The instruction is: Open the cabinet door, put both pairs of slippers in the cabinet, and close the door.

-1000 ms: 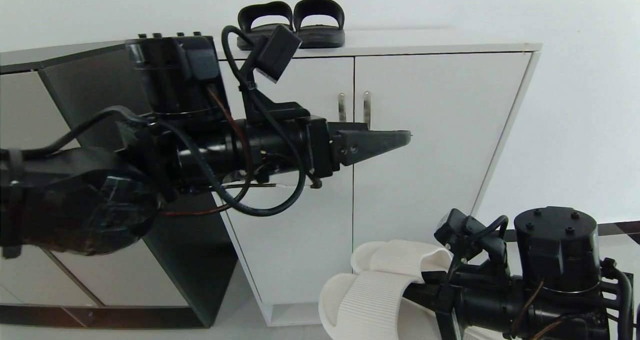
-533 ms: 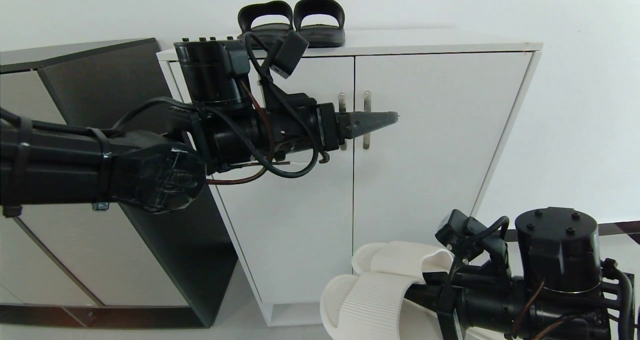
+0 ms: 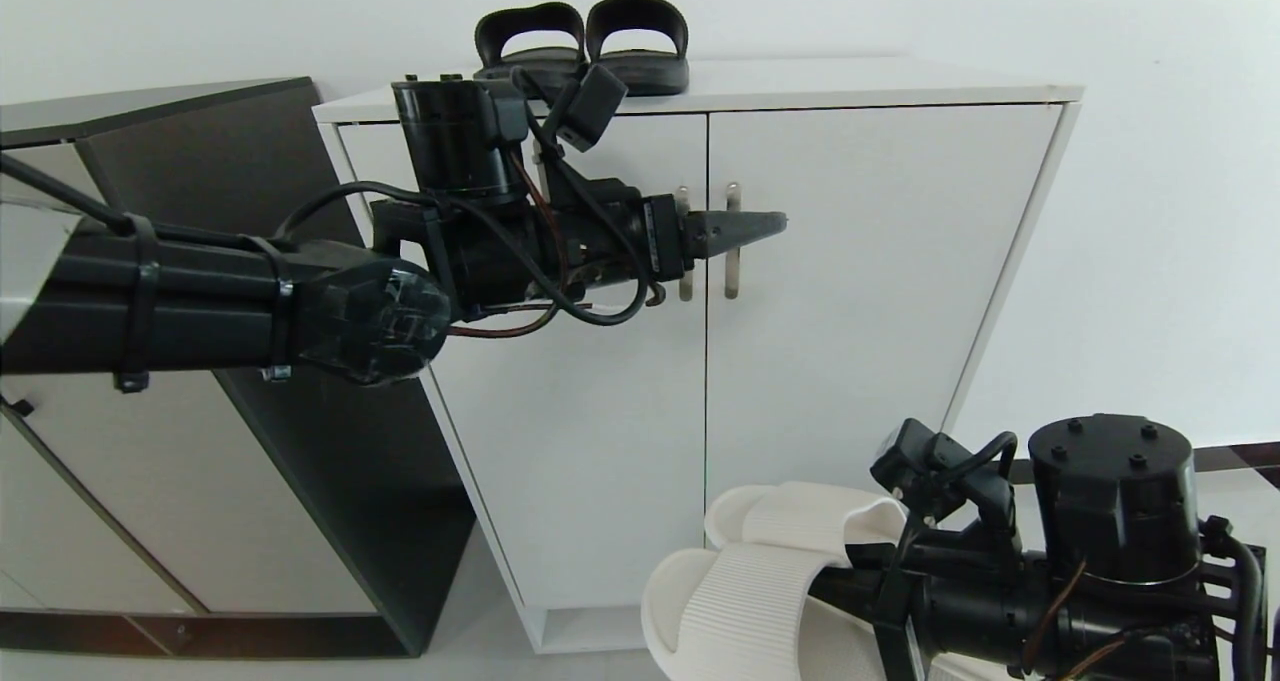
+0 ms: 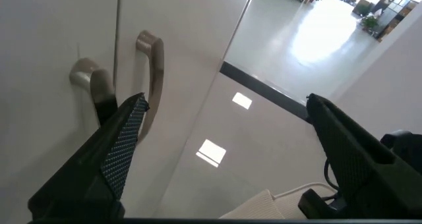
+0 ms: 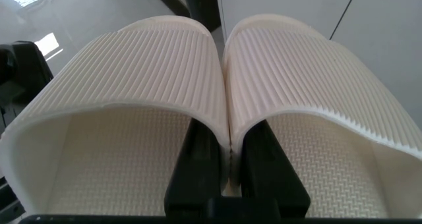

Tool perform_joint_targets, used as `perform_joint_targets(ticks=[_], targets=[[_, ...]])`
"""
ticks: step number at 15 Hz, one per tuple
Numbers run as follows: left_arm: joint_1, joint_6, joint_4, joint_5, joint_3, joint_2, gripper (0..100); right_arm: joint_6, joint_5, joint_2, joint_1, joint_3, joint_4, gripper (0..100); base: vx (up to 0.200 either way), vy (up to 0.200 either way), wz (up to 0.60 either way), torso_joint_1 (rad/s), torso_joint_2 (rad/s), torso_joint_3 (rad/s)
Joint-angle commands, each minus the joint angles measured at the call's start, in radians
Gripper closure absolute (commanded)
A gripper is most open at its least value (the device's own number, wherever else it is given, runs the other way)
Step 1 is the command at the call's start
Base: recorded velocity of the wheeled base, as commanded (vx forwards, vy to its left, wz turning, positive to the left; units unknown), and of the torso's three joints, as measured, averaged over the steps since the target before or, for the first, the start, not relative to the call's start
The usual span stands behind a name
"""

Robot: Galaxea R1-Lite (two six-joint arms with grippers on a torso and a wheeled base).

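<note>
**Left gripper spread at the handles, white pair clamped by the right**

The white cabinet (image 3: 850, 261) is seen with both doors shut. The left gripper (image 3: 745, 229) is held spread wide in front of the two metal handles (image 3: 733, 246). One finger (image 4: 119, 145) is just beside them, but contact cannot be told. The black slippers (image 3: 585, 46) are placed side by side on the cabinet top, toward its left side. The white slippers (image 3: 760, 561) are held low before the right door. Their inner strap walls are pinched together by the right gripper (image 5: 228, 165). A dark cabinet (image 3: 250, 161) is set just beside the white one.
</note>
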Motion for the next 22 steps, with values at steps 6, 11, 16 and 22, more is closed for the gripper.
perform_joint_targets(ticks=[6, 11, 16, 22], targets=[[0.002, 0.0, 0.026, 0.005, -0.091, 0.092, 0, 0.0, 0.001, 0.012, -0.002, 0.0, 0.0, 100, 0.0, 0.0, 0.0, 0.0, 0.0, 0.0], [-0.005, -0.002, 0.043, 0.004, -0.093, 0.108, 100, -0.001, -0.004, 0.031, -0.002, -0.002, -0.002, 100, 0.0, 0.0, 0.0, 0.0, 0.0, 0.0], [-0.008, -0.002, 0.043, 0.002, -0.029, 0.036, 100, -0.003, 0.057, 0.005, 0.0, 0.024, 0.002, 100, 0.0, 0.0, 0.0, 0.0, 0.0, 0.0], [-0.046, 0.001, -0.016, -0.001, 0.226, -0.156, 100, -0.004, 0.143, -0.057, 0.032, 0.075, 0.011, 100, 0.0, 0.0, 0.0, 0.0, 0.0, 0.0]])
